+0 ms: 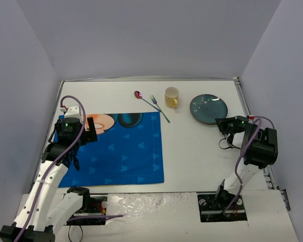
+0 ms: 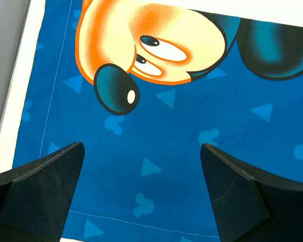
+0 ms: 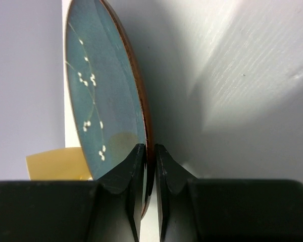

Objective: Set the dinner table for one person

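Clamping the near rim of the round teal glazed plate [image 3: 101, 85], the right gripper [image 3: 150, 151] is holding it at the far right of the large white dinner table [image 1: 192, 156]. The left gripper [image 2: 141, 147] is hanging, jaws spread, over the blue cartoon-printed cloth placemat [image 2: 161, 186].

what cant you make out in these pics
- Right wrist view: the plate has its near rim hidden by the right end effector clamped on it; lifted or resting, cannot tell.
- Same view: the cup shows only as a yellow sliver past the plate.
- Top view: the spoon and fork are too small to tell whether they touch.
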